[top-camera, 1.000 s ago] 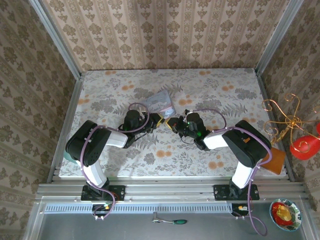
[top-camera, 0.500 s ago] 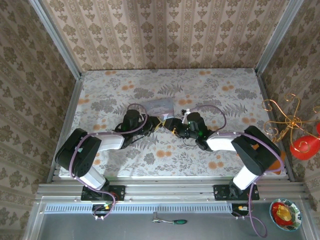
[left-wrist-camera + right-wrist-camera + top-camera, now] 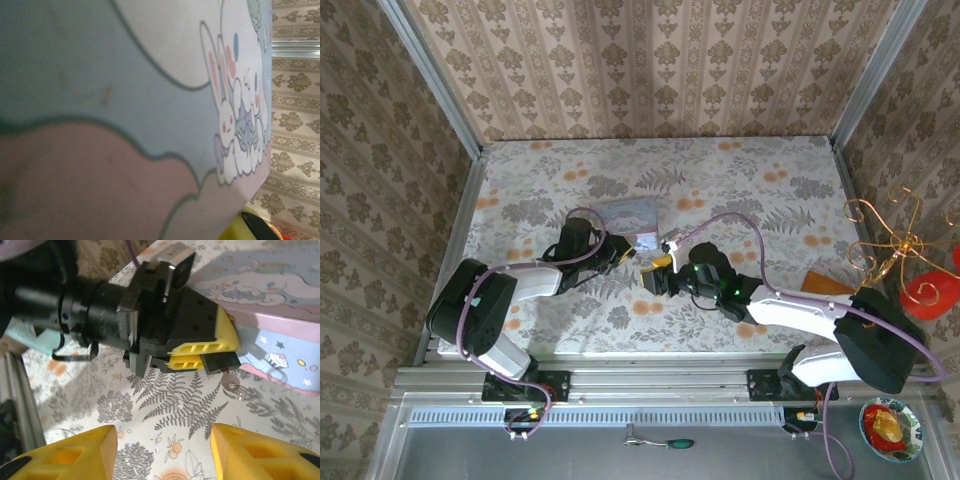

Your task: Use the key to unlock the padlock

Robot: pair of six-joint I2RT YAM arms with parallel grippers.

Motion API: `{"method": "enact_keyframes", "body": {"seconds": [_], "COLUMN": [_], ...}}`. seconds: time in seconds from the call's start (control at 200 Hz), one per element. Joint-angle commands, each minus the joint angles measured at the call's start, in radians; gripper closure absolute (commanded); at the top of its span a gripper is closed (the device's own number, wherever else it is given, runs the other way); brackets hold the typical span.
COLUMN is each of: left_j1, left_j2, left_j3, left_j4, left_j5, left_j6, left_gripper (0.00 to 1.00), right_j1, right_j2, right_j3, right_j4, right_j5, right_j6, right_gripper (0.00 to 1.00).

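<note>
Left fingers (image 3: 197,347) clenched on padlock (image 3: 223,363), just beside tin (image 3: 280,300). Right fingers (image 3: 75,450) spread, empty, padlock straight ahead.

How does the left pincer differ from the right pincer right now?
The left pincer is closed, apparently on the small dark padlock; the right pincer is wide open and empty. The left pincer sits beside the pastel tin; the right pincer hovers apart from it, facing the left one. Both have yellow fingers.
</note>
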Motion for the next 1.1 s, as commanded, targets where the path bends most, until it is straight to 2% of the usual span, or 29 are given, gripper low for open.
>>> {"method": "enact_keyframes", "body": {"seconds": [0.0, 0.18, 0.43, 1.095], "left_j1": [0.004, 0.003, -0.003, -0.005], "left_j2": [-0.043, -0.046, -0.053, -0.059], "left_j3": [0.001, -0.029, -0.053, -0.066], "left_j4": [-0.011, 0.041, 0.064, 0.066], "left_j5": [0.03, 0.044, 0.068, 0.115], "left_j6": [0.026, 0.004, 0.014, 0.039], "left_gripper": [1.0, 1.0, 1.0, 1.0], "right_j1": [0.039, 0.085, 0.085, 0.11], "right_j2": [0.019, 0.136, 0.251, 0.415], "right_j3": [-0.031, 0.006, 0.054, 0.187], "right_j4": [0.087, 0.115, 0.175, 0.11], "right_j5": [0.14, 0.246, 0.338, 0.446], "right_j6": [-0.246, -0.369, -0.383, -0.469], "right_gripper": [0.47, 0.47, 0.51, 0.6]}}
